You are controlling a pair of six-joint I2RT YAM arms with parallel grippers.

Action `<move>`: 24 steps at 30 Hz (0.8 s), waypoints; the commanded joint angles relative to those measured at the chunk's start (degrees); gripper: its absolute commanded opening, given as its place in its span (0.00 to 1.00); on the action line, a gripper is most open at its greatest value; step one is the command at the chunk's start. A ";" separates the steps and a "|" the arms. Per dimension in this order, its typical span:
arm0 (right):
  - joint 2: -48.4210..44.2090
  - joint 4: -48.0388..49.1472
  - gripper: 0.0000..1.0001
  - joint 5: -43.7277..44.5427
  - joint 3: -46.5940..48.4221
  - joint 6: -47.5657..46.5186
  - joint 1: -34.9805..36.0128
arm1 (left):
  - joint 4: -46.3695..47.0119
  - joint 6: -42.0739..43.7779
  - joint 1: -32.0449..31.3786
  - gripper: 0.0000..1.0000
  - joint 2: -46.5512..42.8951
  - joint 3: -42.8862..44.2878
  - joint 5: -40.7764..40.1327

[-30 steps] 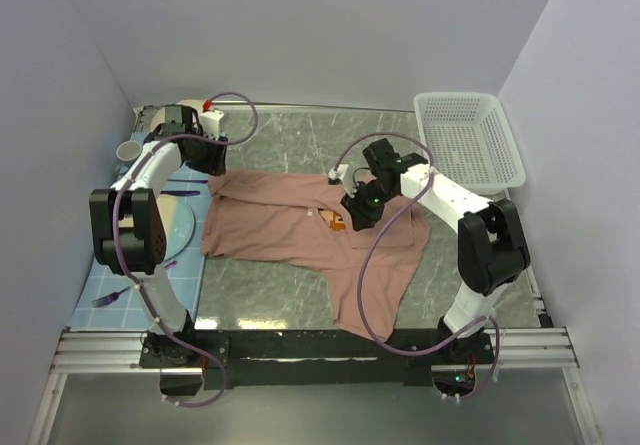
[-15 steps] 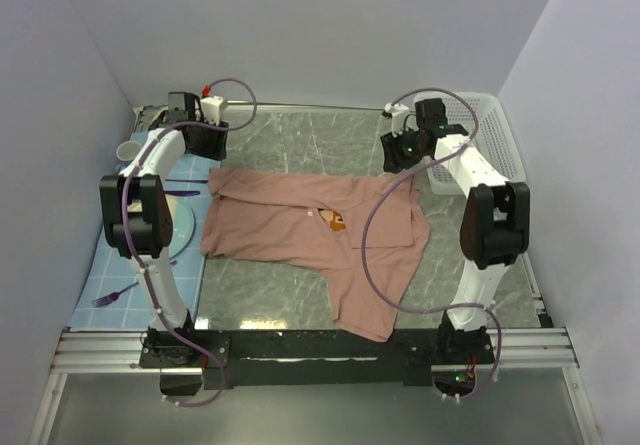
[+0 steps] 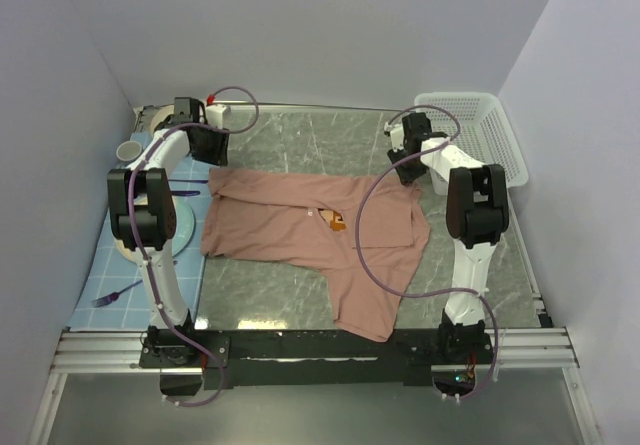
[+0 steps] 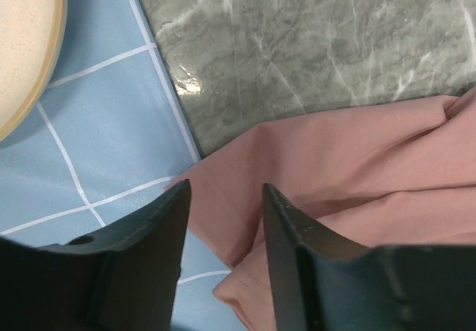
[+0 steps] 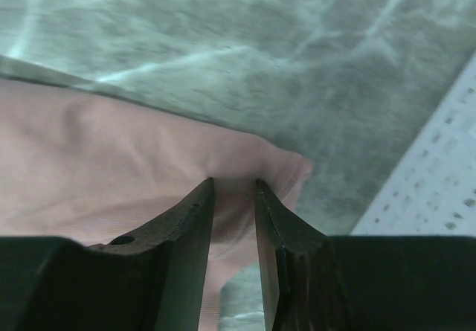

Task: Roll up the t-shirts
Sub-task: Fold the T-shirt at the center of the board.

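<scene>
A white perforated basket (image 3: 470, 100) sits at the far right corner of the green marble bench (image 3: 300, 140). At the left, a blue tiled mat (image 3: 112, 270) carries a pale plate (image 3: 187, 229), a cup (image 3: 128, 151) and a purple fork (image 3: 115, 295).

White-and-black arms (image 3: 165, 157) — looping purple cables (image 3: 358, 240), dark wedge-shaped fingers (image 4: 149, 253)

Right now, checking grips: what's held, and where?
Left fingers open over one corner of the dusty-pink cotton t-shirt; right fingers straddle the other, grip unclear.
</scene>
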 commanded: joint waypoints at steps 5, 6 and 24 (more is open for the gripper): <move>0.92 0.46 0.37 8.73 1.70 -1.18 0.36 | -1.33 -0.78 -0.10 0.52 1.91 3.61 1.63; 0.83 0.37 0.37 8.55 1.53 -1.09 0.44 | -2.39 0.00 -0.10 0.52 2.35 3.97 2.17; -0.14 0.28 0.41 6.70 1.79 0.06 0.71 | 1.03 -2.98 -0.10 0.54 3.84 0.72 -11.79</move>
